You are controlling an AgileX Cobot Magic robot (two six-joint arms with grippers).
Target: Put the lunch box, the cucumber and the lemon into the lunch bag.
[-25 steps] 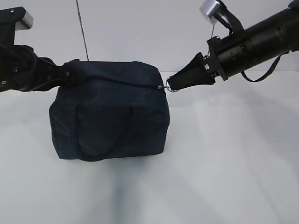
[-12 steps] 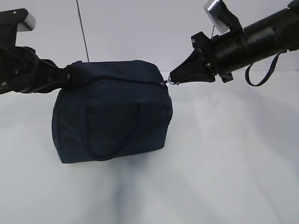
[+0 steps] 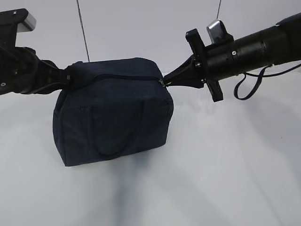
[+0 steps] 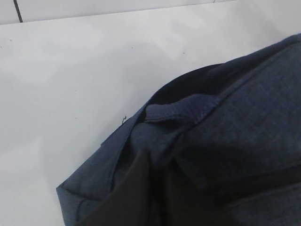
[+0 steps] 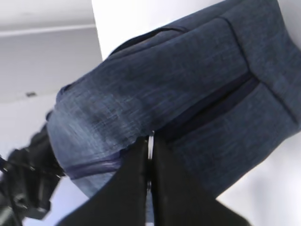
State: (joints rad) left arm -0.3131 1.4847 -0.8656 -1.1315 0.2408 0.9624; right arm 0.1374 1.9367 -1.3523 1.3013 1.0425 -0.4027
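Observation:
The dark navy lunch bag (image 3: 113,110) hangs left of centre above the white table, its zipper shut along the top. My left gripper (image 3: 69,76) is shut on the fabric tab at the bag's left end; in the left wrist view (image 4: 157,165) it pinches that fabric. My right gripper (image 3: 165,83) is shut on the metal ring pull (image 5: 150,142) at the zipper's right end, with the ring showing between the jaws. The bag also fills the right wrist view (image 5: 188,94). The lunch box, cucumber and lemon are out of view.
The white table (image 3: 225,165) stretches in front and to the right of the bag. A white wall stands behind with thin dark cables (image 3: 83,28) hanging. A cable loop (image 3: 247,84) hangs under my right arm.
My right gripper has rolled about its axis and shifted a little left, still holding the ring pull. The bag's right top corner has lifted slightly. My left arm has stayed put.

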